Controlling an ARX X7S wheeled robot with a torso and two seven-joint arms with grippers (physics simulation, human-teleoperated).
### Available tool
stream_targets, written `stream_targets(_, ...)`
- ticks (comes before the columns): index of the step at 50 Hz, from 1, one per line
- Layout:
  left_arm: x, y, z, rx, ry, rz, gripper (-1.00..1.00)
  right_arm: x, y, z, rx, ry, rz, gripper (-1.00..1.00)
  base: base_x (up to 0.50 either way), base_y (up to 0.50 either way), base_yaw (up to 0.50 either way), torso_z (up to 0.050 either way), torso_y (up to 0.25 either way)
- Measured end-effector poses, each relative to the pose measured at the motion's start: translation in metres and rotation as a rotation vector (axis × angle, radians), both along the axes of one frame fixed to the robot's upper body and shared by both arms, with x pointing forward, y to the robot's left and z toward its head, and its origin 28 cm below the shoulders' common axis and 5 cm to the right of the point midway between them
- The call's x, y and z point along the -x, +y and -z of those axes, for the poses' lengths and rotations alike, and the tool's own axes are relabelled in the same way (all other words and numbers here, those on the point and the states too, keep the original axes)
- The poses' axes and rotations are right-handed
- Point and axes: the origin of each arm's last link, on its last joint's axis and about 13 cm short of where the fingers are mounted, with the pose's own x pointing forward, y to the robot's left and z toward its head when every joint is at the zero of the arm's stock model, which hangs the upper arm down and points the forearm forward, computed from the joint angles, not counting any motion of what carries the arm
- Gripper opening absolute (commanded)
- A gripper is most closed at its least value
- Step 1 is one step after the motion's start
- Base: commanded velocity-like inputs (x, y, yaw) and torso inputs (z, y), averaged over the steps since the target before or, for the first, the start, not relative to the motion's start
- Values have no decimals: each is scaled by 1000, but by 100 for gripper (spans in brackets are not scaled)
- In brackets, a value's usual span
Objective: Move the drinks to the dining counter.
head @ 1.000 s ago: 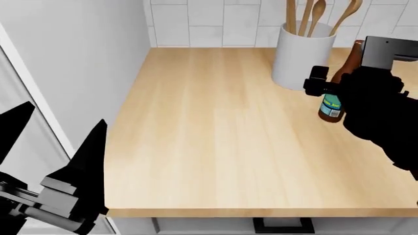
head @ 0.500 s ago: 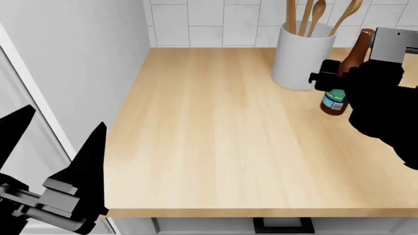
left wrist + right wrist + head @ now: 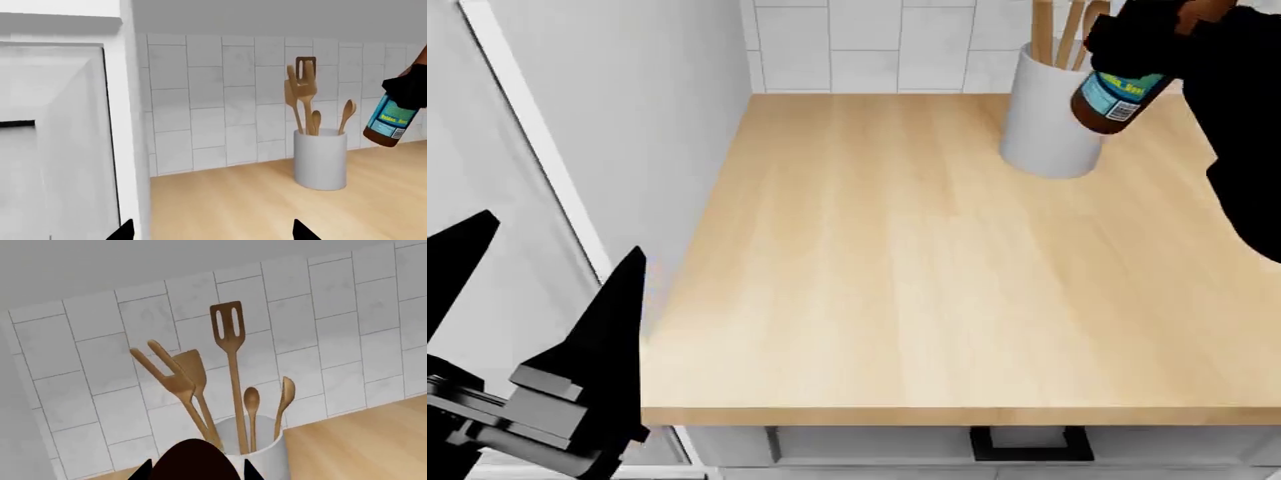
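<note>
While only one of the drinks shows in these views, the brown bottle [image 3: 1118, 95] with its blue label, it hangs in the air clear of the wooden table [image 3: 934, 270], tilted, its base beside the white crock [image 3: 1052, 120]. The right tool [image 3: 1141, 45] is clenched around the bottle's upper body at the top right of the head view; in the left wrist view the bottle [image 3: 392, 120] floats beside and above the crock [image 3: 321, 158], with dark tool parts covering its neck. In the right wrist view the bottle's rounded brown top [image 3: 193, 462] sits at the lower edge between two black fingertips [image 3: 142, 471], facing the crock [image 3: 267, 455].

One crock stands on the table against the white tiled backsplash [image 3: 220, 100]. It holds five wooden utensils [image 3: 230, 355]: a slotted turner, a fork-like piece, a flat spatula and two small spoons.

The left tool [image 3: 541, 300] hovers off the table's near left corner, its two black fingers spread wide with nothing between them.

Half a second ago the bottle was lower, just beside the crock near the table; now it is raised and higher in the head view, and the head camera has shifted slightly.
</note>
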Motion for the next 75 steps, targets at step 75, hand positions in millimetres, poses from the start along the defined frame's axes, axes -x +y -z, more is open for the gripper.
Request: stream_targets(75,-1,1,3,12,2,5,100,63,55,-17,210,-221,-205,-100,-253,473,0,0,0)
